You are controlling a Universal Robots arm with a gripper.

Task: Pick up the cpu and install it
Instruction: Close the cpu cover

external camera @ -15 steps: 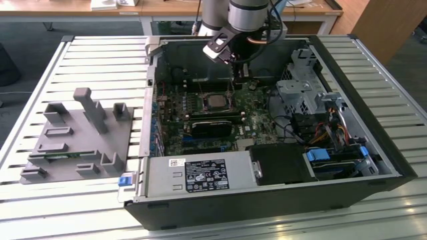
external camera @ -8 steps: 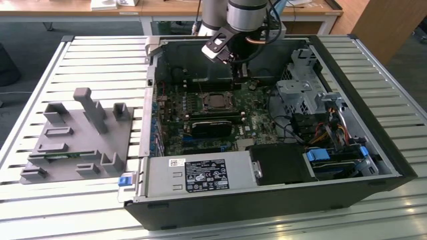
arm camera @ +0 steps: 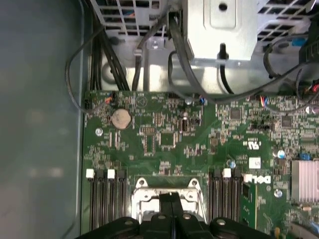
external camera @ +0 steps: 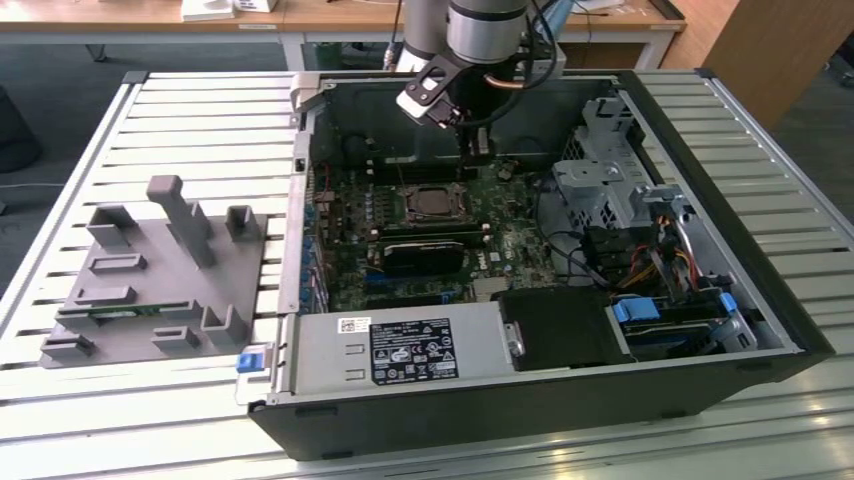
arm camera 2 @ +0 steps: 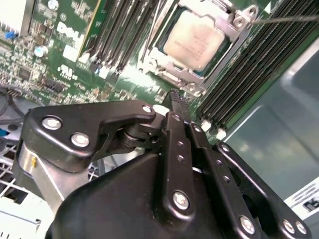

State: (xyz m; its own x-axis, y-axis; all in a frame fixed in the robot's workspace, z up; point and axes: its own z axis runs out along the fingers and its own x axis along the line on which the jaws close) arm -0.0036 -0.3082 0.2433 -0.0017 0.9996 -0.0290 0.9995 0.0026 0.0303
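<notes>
The cpu point(external camera: 430, 203) lies flat in the motherboard socket inside the open computer case, its silver-grey top facing up. In the second wrist view the cpu point(arm camera 2: 194, 42) sits within the metal socket frame point(arm camera 2: 164, 69), with memory slots on both sides. My gripper point(external camera: 467, 160) hangs above the board just beyond the socket, apart from the chip. Its black fingers point(arm camera 2: 178, 99) are pressed together with nothing between them. In the first wrist view the gripper point(arm camera: 170, 198) covers the middle of the socket frame point(arm camera: 142, 183).
The case walls point(external camera: 300, 200) enclose the board. A metal drive cage point(external camera: 601, 180) and cables point(external camera: 587, 250) stand at the exterior view's right, a power supply point(external camera: 400, 350) at the front. A grey fixture tray point(external camera: 147, 280) rests on the slatted table point(external camera: 200, 110) at the left.
</notes>
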